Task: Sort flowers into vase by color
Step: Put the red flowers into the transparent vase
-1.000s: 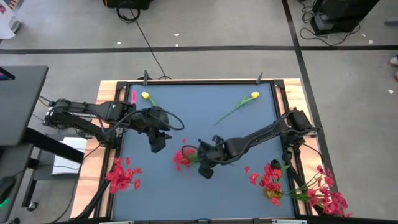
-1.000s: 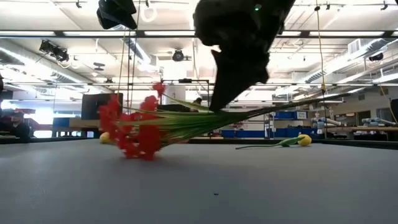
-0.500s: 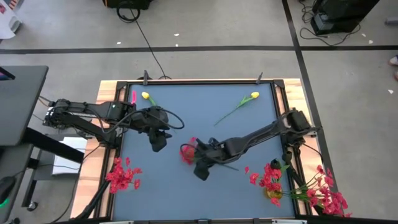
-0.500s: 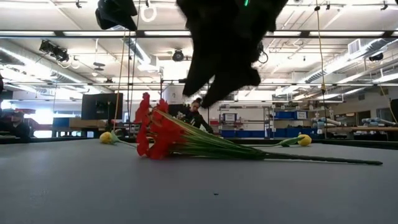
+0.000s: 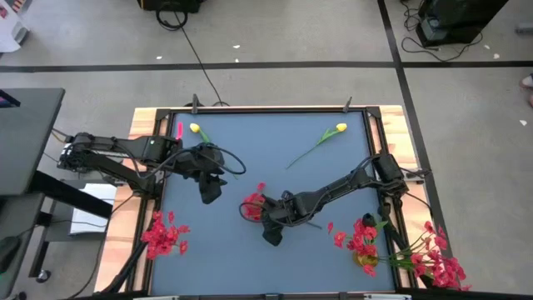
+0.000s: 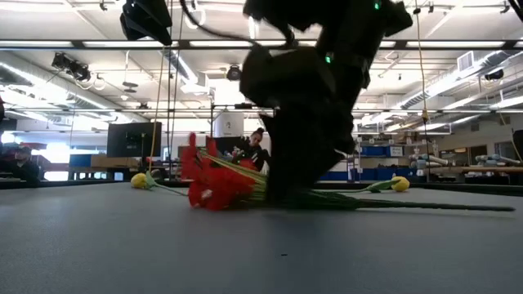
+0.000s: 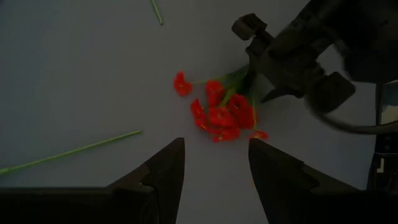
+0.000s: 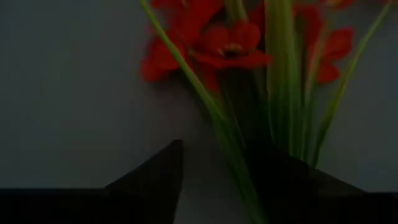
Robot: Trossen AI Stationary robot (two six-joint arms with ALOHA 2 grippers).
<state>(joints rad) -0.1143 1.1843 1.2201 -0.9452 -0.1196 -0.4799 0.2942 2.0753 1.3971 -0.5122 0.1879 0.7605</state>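
A bunch of red flowers (image 5: 252,203) lies on its side on the blue table near the middle, blossoms (image 6: 208,184) toward the left, green stalks (image 6: 392,204) stretched out along the tabletop. My right gripper (image 5: 271,220) stands open, low over the stalks just behind the blossoms, with some stalks (image 8: 233,155) between its fingers. My left gripper (image 5: 210,188) hangs open above the table to the left of the bunch, nothing between its fingers (image 7: 214,165). Two yellow tulips (image 5: 195,128) (image 5: 340,128) lie at the far side. My right gripper comes down from above onto the bunch's green stalks (image 8: 280,124) close behind the blossoms, fingers astride some of them and across their length. The bunch rests on the table. Whether the fingers touch the stalks I cannot tell.
A vase (image 5: 366,260) with red flowers (image 5: 360,237) stands at the near right corner, more red blossoms (image 5: 437,260) spilling past the table edge. Another red bunch (image 5: 163,233) sits at the near left edge. A person (image 6: 255,151) shows in the room behind.
My right gripper had the red bunch by its stalks, stalk end raised and blossoms down; it opened and let go, and the bunch dropped flat onto the table. The gripper has since come down over the stalks again, close behind the blossoms.
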